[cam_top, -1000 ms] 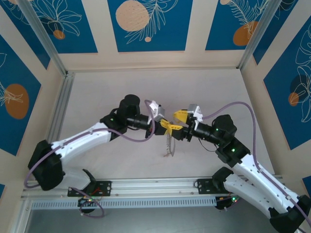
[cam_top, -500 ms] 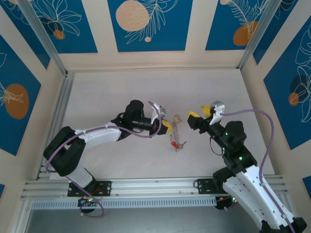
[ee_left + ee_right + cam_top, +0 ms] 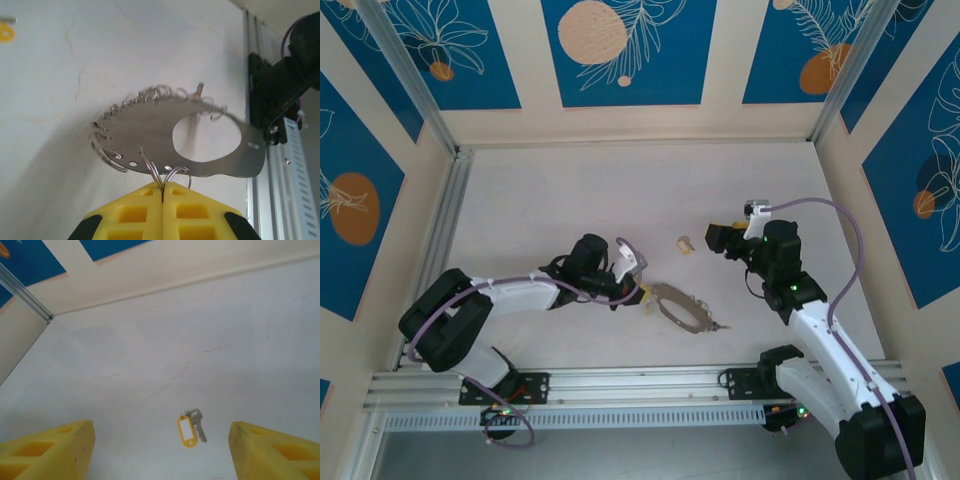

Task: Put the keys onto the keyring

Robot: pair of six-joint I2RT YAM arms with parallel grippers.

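The keyring (image 3: 200,135) is a flat silver metal plate with a large oval hole and several small split rings along its rim. It hangs from my left gripper in the top view as the keyring (image 3: 682,306). My left gripper (image 3: 163,186) is shut on one small split ring at the plate's near edge, and appears low over the table as the left gripper (image 3: 638,290). One silvery key with a yellow tag (image 3: 190,428) lies alone on the table, seen from above as the key (image 3: 685,244). My right gripper (image 3: 161,440) is open just right of it, the right gripper (image 3: 720,238) holding nothing.
Aluminium rails run along the table's near edge (image 3: 640,380) and left side (image 3: 445,230). Blue patterned walls (image 3: 620,50) close in the back and sides. The right arm's base (image 3: 280,95) stands on the near rail, to the right of the keyring.
The grippers were together above the table with the keyring hanging between them. The left one has come down and back with the keyring; the right one, already open, has pulled away.
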